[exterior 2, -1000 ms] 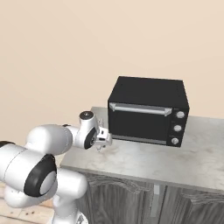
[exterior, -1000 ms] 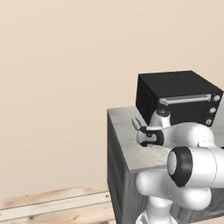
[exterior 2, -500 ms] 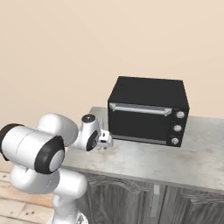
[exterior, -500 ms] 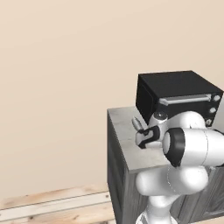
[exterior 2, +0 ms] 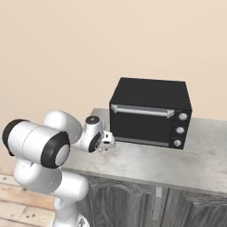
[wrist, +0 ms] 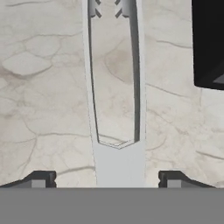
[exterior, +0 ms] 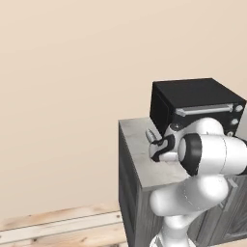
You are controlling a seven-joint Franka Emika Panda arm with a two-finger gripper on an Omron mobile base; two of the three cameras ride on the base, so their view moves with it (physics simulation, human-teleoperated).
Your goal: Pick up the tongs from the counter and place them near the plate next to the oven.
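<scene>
Marbled stone counter (wrist: 39,87), slim grey metal tongs (wrist: 114,109) — ridged tips, joined end.

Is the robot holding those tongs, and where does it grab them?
Nothing is held yet. The open gripper straddles the joined end of the tongs on the counter, fingertips apart.

Arm: white, dark joints; rises beside the counter (exterior 2: 186,164) edge, elbow bent, forearm reaching over the counter's corner.
Wrist: bowed downward, hand aimed at the counter top.
Gripper (wrist: 107,179): low over the counter, jaws spread wide; the two dark fingertips (wrist: 41,178) stand well apart.
Grip: nothing clamped between the fingertips.
</scene>
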